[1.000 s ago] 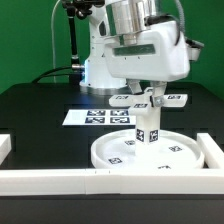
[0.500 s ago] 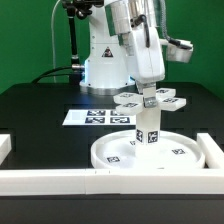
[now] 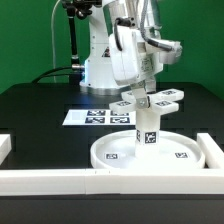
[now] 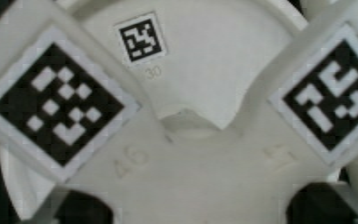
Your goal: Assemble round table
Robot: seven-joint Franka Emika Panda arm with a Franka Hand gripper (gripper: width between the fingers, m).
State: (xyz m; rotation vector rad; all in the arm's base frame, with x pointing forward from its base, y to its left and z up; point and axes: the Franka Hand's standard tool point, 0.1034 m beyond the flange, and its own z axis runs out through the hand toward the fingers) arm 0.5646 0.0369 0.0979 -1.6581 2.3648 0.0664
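Observation:
The large flat white disc (image 3: 120, 156) lies on the black table. The short cylinder leg (image 3: 147, 128) stands upright on its middle. The cross-shaped piece (image 3: 152, 101) sits on top of the leg, its tagged arms spread out. My gripper (image 3: 146, 91) comes down from above and is around the cross-shaped piece at its middle. In the wrist view the cross-shaped piece (image 4: 176, 120) fills the picture, with the dark fingertips (image 4: 78, 205) at either side of its body and the gripper (image 4: 202, 205) opening around it.
Long white border bars run along the front (image 3: 50, 178) and the exterior view's right (image 3: 213, 152) of the disc, with another end at the left (image 3: 4, 146). The marker board (image 3: 92, 117) lies behind the disc. The robot base (image 3: 100, 70) stands at the back.
The wrist has turned about its vertical axis, and the cross-shaped piece has rotated with it on top of the leg. The disc and leg have turned a little too.

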